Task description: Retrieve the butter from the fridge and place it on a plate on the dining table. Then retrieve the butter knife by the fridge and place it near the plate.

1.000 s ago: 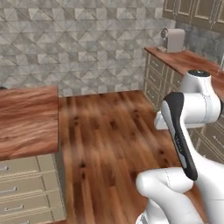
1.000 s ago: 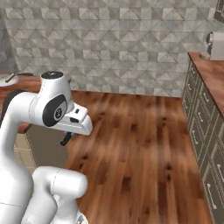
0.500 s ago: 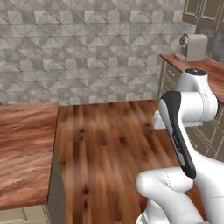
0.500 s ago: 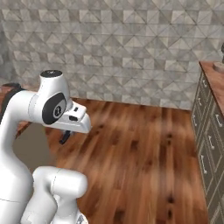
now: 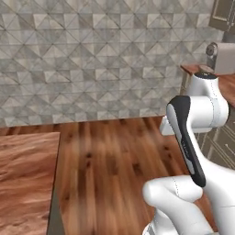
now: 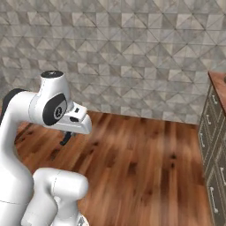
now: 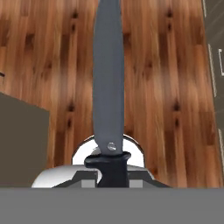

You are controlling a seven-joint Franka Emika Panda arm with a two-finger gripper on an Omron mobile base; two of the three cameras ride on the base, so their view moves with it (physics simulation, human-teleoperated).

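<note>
The butter knife [image 7: 107, 83] stands along the hand view, its long dark blade pointing up over the wooden floor. Its black handle [image 7: 107, 169] sits at the bottom, and my gripper [image 7: 107, 177] is shut on it. In the right base view the gripper [image 6: 66, 138] hangs below the white hand, held high over the floor. The hand [image 5: 167, 128] also peeks out behind the forearm in the left base view. The butter, the fridge, the plate and the dining table are out of view.
A wood-topped counter [image 5: 25, 179] fills the lower left of the left base view. Another counter [image 5: 225, 85] with a pale appliance [image 5: 224, 58] stands at the right; its drawers [image 6: 213, 150] show in the right base view. A grey tiled wall [image 5: 92, 59] lies ahead beyond the wooden floor [image 6: 141, 163].
The whole picture has slid downward in both base views, so the base is moving. The arm keeps its pose with the knife in the gripper.
</note>
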